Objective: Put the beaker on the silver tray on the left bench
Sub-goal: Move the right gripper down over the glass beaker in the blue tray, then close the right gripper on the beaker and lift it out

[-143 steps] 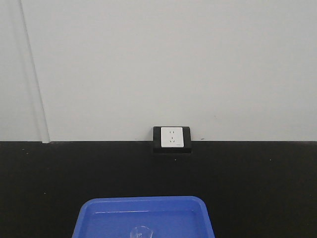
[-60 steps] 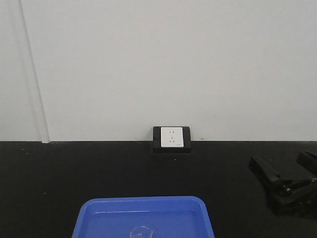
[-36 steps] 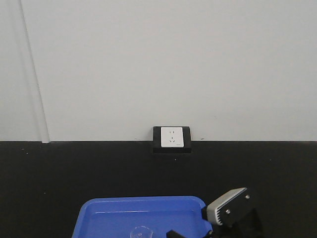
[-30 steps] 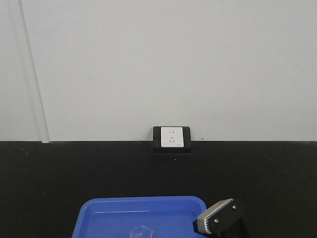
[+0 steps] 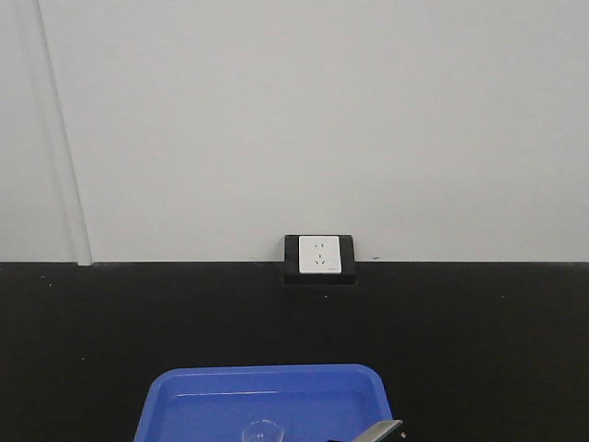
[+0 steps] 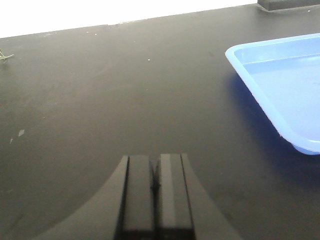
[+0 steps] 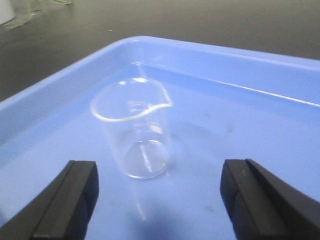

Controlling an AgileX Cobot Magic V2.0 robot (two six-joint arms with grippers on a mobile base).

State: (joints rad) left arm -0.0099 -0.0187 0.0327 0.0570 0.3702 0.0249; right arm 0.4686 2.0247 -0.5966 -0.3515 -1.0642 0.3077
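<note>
while the beaker stands upright and unheld inside the blue tray, right gripper faces it, jaws wide, left gripper closed, empty, outside that tray; grasp and transfer to silver tray (unseen) outstanding.

The front view faces the wall across the black worktop, catching the far end of the blue tray. Wrist views look low past the left claw and right claw; all share that tray.
</note>
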